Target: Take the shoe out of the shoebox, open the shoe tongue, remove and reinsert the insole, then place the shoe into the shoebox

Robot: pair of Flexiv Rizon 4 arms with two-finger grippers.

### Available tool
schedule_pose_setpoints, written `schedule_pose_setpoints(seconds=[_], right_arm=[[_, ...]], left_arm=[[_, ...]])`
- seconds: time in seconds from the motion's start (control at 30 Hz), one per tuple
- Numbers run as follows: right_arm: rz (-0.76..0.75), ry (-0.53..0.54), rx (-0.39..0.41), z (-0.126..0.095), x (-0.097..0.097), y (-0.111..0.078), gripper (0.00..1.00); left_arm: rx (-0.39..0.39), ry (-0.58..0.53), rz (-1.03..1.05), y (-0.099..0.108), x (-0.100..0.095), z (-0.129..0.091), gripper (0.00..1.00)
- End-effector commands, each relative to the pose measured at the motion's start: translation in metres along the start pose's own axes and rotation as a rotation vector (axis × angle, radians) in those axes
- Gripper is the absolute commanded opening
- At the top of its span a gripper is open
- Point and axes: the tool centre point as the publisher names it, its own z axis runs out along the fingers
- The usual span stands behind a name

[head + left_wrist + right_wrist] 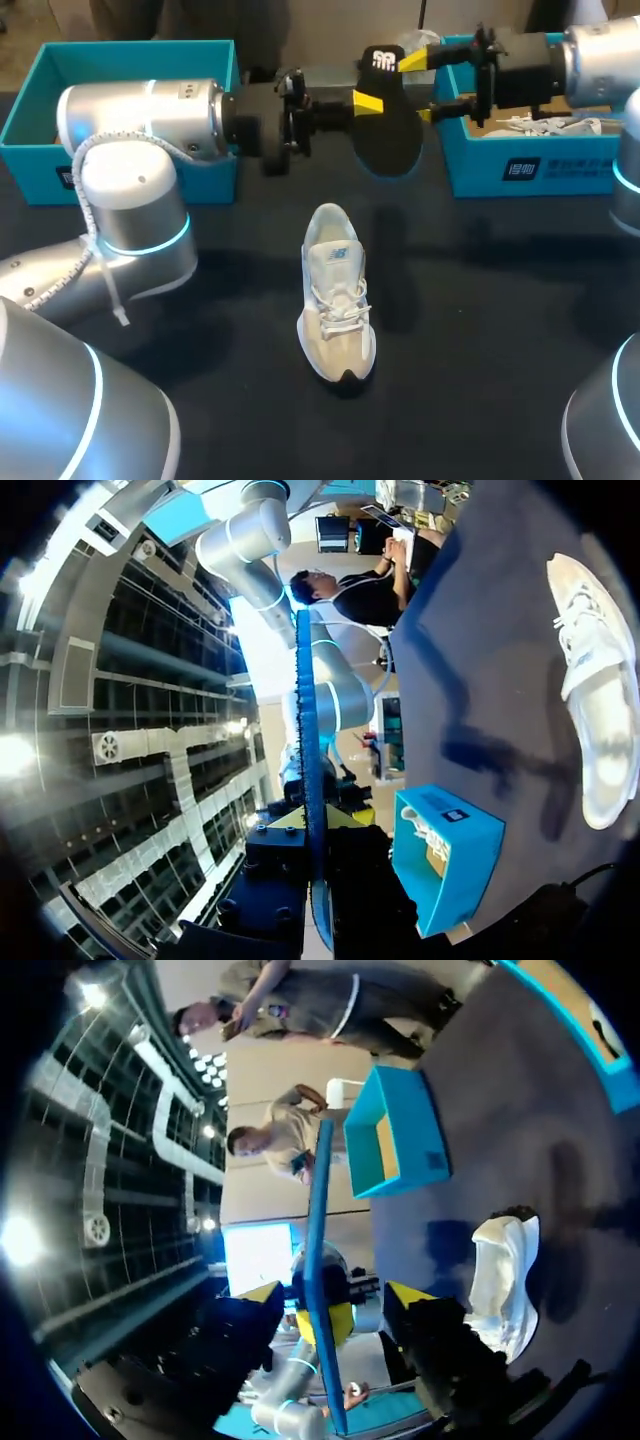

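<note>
My head camera sits high above and behind me, looking down at the table [480, 340]. The shoe [338, 300] lies near the middle of its field. Both wrist cameras hang beyond the shoe, on its far side from me. The left one looks along my left gripper [315, 820] across the tabletop, with the shoe off to one side and the right shoebox [445, 855] ahead. The right one looks along my right gripper [333, 1295] the opposite way, toward the left shoebox [395, 1135]. All three views share the shoe. Both wrist views catch the insole [308, 740] edge-on, very close.
</note>
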Motion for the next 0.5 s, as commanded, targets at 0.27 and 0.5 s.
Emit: schedule_pose_setpoints(seconds=[0.27, 0.5], right_arm=[[-0.151, 0.023, -0.001, -0.042, -0.005, -0.024, 1.0], [-0.165, 0.035, 0.011, -0.053, -0.009, -0.026, 1.0]], left_arm=[[0.001, 0.014, -0.022, -0.007, -0.005, -0.025, 0.0], [0.013, 0.047, -0.01, -0.005, -0.007, -0.024, 0.0]])
